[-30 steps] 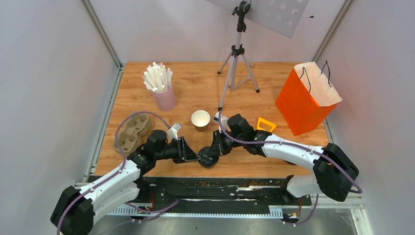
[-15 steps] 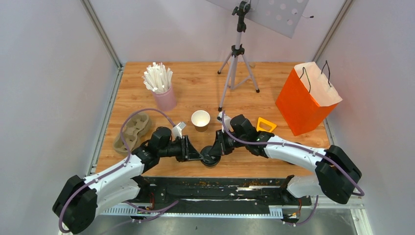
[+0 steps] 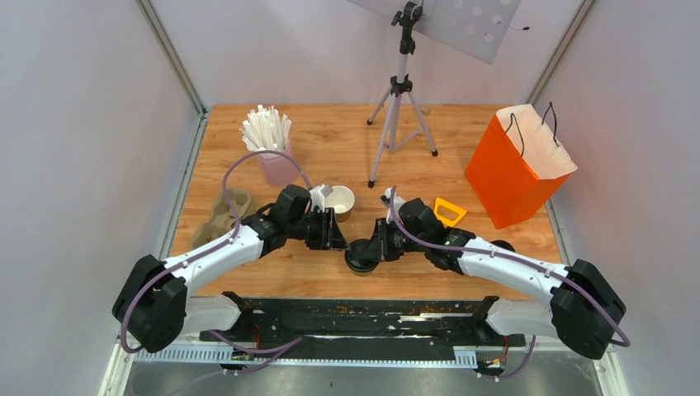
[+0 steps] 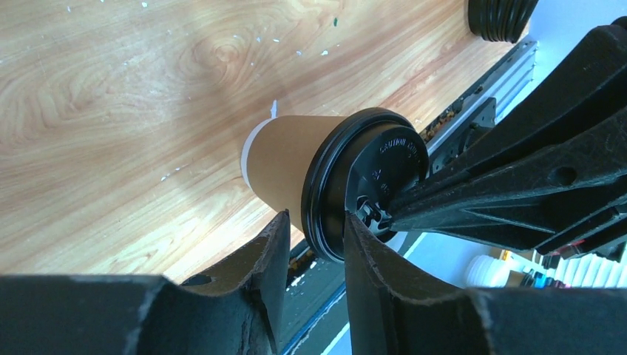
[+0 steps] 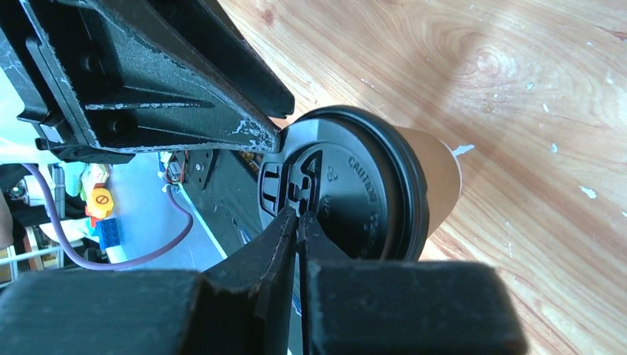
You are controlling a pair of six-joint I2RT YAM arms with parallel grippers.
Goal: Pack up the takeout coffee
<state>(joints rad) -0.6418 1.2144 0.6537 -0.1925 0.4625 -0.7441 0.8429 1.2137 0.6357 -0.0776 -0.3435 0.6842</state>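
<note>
Jaws of the right tool were together, pinching the small raised sip tab on the black lid. The left tool stood half apart and looked clamped across the lid's rim, with one finger on the lid's face and the other against the brown wall just under it. The lid sat on the takeout coffee, a kraft paper cup. The cup was between both tools, near the middle of the near edge of the table. Whether its bottom rested on the wood I could not tell.

My judgement was that this cup would handle as a light but delicate thing. The paper wall looked thin and would dent under a strong squeeze. The plastic lid was smooth, probably a little slippery, and the sip tab was too small for carrying: a pull there could take the lid off. The best hold seemed to be the wall just below the rim, where the lid made it stiff, with the cup kept upright.

Embossed letters on the lid read "CAUTION"; the words after them were too small to read. The brown wall showed no print. Farther off stood an open white-lined cup and, beside the right edge, an orange paper bag.
</note>
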